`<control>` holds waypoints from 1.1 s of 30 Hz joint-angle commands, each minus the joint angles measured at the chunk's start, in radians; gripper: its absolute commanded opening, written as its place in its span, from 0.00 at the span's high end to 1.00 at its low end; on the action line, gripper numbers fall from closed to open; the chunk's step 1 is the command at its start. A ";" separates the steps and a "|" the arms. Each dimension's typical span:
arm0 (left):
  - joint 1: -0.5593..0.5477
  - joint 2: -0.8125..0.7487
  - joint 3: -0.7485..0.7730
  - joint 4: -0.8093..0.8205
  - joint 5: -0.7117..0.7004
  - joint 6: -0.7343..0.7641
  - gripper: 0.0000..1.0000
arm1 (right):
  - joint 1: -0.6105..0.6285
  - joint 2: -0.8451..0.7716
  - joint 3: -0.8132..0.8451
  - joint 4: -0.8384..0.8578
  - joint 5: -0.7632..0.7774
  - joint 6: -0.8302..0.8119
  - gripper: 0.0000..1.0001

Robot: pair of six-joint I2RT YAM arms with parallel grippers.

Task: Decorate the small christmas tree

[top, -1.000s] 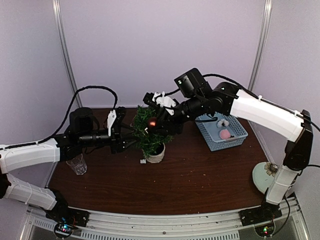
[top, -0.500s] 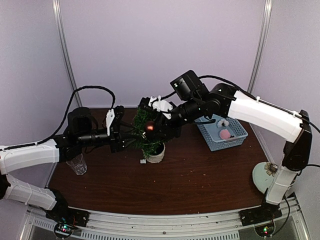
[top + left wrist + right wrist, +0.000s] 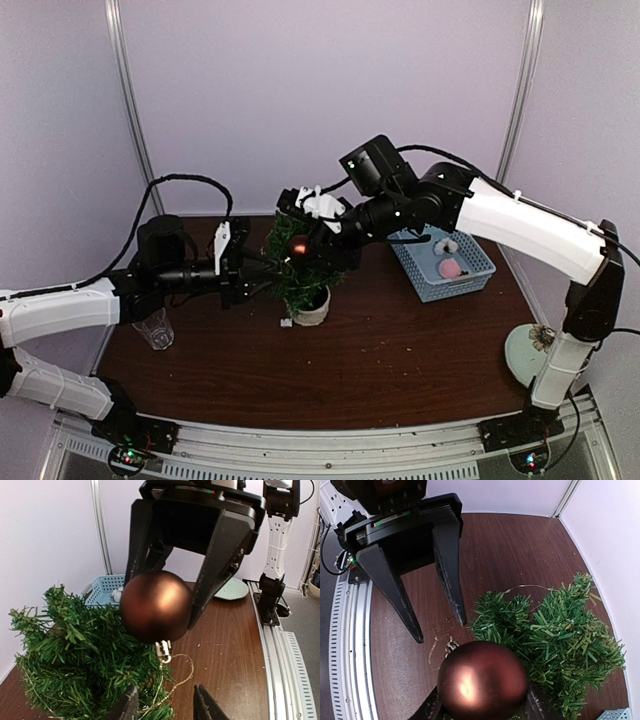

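1. A dark brown tabletop [image 3: 400,360] closed in by pale lilac walls carries everything. The small christmas tree [image 3: 300,272] stands in its white pot [image 3: 313,306] a little left of centre, toward the far side.
2. A glossy brown bauble [image 3: 156,606] sits against the tree's upper sprigs. Its metal cap points down and a thin gold loop [image 3: 182,672] trails over the needles. I cannot tell whether the loop has caught on a sprig.
3. The right jaws pinch the bauble from both sides. The right arm [image 3: 520,225] reaches in from the right, above the tree.
4. The left jaws are spread and hold nothing. They sit just left of the tree, facing the bauble, at the end of the left arm [image 3: 60,310].
5. Over the last second the bauble has shifted slightly left across the crown, and the left arm has hardly moved. I judge the hanging step to be under way but not finished: the loop needs to hook a sprig before the right jaws let go.
6. Further out:
   - A light-blue basket [image 3: 452,288] to the right holds a pink ball and a small pale item.
   - A clear cup [image 3: 153,328] stands at the left.
   - A pale dish [image 3: 520,352] lies at the near right.
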 commanded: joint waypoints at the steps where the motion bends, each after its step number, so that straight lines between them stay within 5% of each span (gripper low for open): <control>1: -0.005 0.016 0.019 0.015 0.034 0.014 0.69 | 0.002 0.024 0.041 0.002 0.048 -0.005 0.66; 17: -0.004 0.033 0.032 -0.031 -0.089 0.025 0.98 | -0.009 0.045 0.057 0.010 0.140 0.019 0.67; 33: -0.004 0.082 0.104 -0.090 -0.151 0.018 1.00 | -0.004 0.047 0.062 -0.041 0.212 0.027 0.67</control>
